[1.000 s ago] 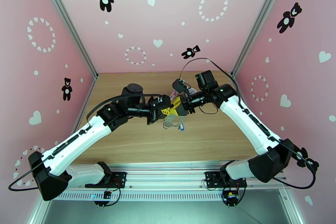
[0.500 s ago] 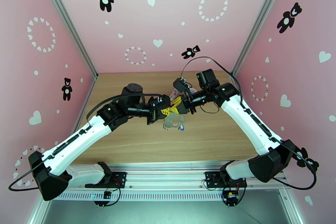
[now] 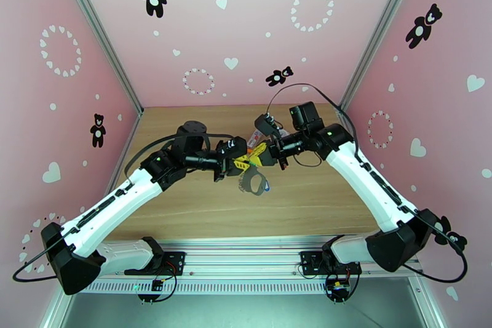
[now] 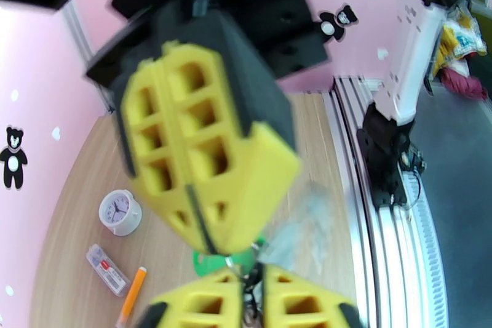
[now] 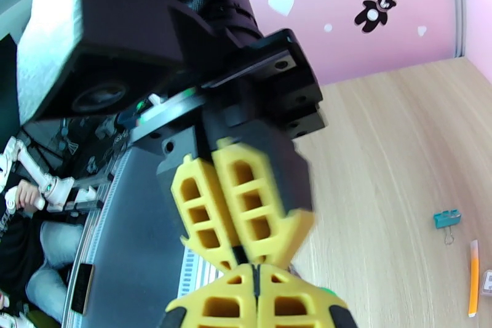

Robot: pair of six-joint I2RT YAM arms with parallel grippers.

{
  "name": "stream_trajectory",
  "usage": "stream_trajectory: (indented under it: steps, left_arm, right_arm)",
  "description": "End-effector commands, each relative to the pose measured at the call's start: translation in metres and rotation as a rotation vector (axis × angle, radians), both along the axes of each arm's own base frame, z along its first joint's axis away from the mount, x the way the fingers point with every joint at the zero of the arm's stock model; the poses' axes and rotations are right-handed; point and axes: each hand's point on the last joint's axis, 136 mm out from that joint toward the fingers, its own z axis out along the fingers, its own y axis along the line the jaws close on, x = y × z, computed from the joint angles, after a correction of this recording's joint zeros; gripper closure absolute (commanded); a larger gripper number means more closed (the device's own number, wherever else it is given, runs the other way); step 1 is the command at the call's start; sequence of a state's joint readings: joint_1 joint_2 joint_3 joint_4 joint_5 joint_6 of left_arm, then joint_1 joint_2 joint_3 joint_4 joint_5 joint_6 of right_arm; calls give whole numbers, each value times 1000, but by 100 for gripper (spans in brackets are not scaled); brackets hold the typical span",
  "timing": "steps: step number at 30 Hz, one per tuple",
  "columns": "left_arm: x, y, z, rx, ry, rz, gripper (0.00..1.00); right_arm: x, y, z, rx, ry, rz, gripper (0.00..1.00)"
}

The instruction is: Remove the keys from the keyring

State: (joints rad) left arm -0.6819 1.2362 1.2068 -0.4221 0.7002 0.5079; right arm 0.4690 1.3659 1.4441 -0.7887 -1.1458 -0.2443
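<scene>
Item: dull grey-brown oval keyring (image 3: pixel 251 183), hanging at the centre of the top view just below the two meeting claws, over the light wooden table (image 3: pixel 320 200).

Loose on the table: small blue-headed key (image 3: pixel 267 186) behind the keyring's right edge. A bright green-headed key (image 4: pixel 209 261) sits at lower centre of the left wrist view, beside the small metal rings.

Claws: the left gripper (image 3: pixel 245 164) is clenched on the keyring's ring end. The right gripper (image 3: pixel 261 154) has its yellow fingers pressed together, tips against the left's; what they pinch cannot be told.

Also on the table: white round alarm clock (image 4: pixel 120 212), orange pen (image 4: pixel 132 295), teal binder clip (image 5: pixel 447 220).
</scene>
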Motion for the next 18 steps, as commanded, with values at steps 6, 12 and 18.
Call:
stream_trajectory:
  steps: [6, 12, 18]
  left_arm:
    - [10, 27, 28, -233, 17, 135, 51]
    - [8, 30, 50, -402, 44, 152, 53]
    - [3, 19, 48, -400, 119, 81, 59]
  right_arm:
    - [0, -1, 27, 119, -71, -115, 100]
    - [8, 0, 29, 169, -123, -240, 100]
    - [18, -6, 40, 238, -171, -349, 100]
